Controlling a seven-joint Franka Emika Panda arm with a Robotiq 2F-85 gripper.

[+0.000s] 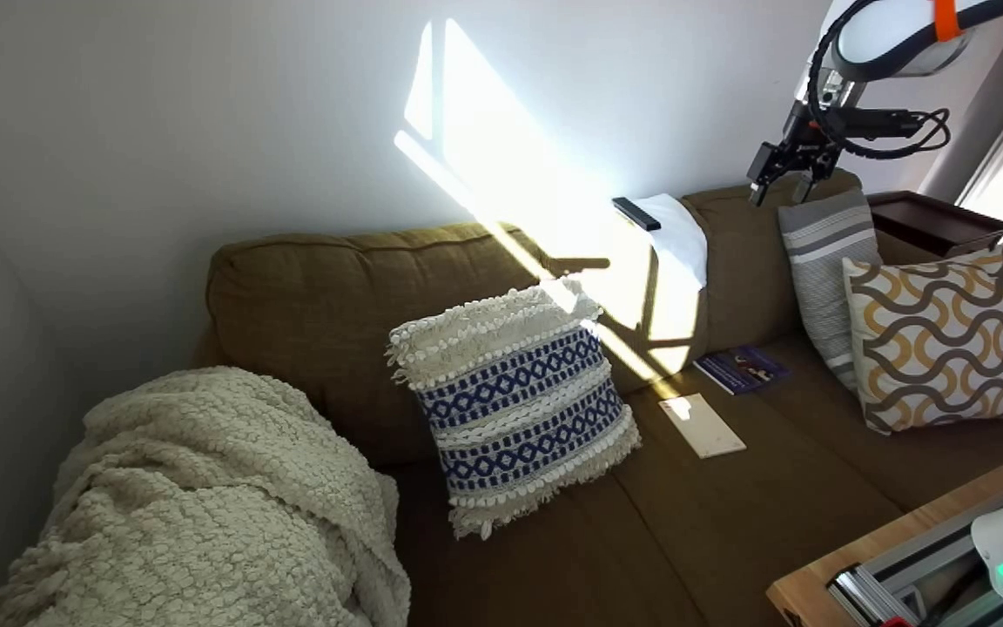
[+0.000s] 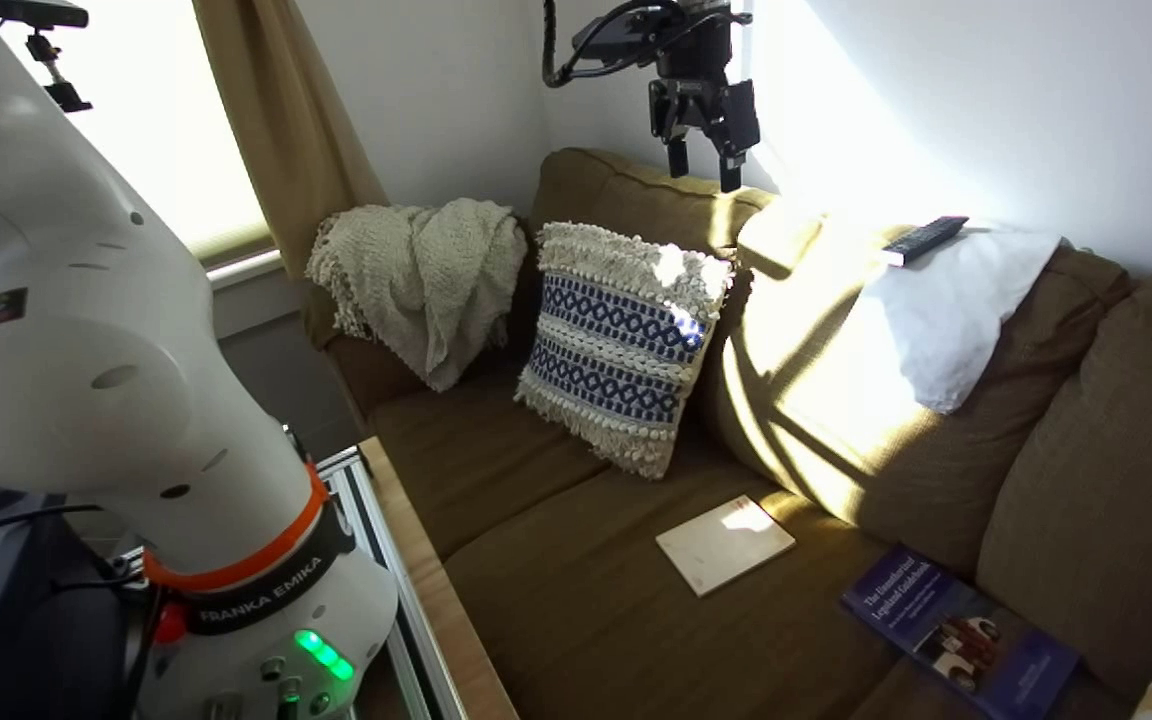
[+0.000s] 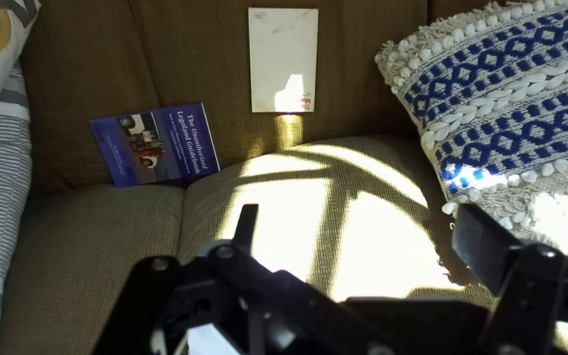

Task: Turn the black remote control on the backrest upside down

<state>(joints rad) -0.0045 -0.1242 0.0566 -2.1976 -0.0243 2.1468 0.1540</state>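
Observation:
The black remote control [image 1: 636, 214] [image 2: 926, 240] lies flat on the top edge of the brown sofa's backrest [image 1: 292, 300] [image 2: 1066, 420], partly on a white cloth [image 1: 680, 246] [image 2: 966, 310]. Its upper face looks dark and textured, like buttons. The backrest also shows in the wrist view [image 3: 121, 246], partly in glaring sunlight. The remote does not show in the wrist view; the gripper parts cover the lower area there. My gripper [image 1: 780, 193] [image 2: 704, 172] [image 3: 360, 222] is open and empty, fingers pointing down, in the air above the sofa and apart from the remote.
A blue-patterned cushion [image 1: 528, 409] leans on the backrest. A striped cushion [image 1: 832, 261] and a wavy-patterned cushion [image 1: 937, 340] stand at the sofa's far end. A purple book [image 2: 961, 630] and a pale book [image 2: 726, 545] lie on the seat. The wall rises right behind the backrest.

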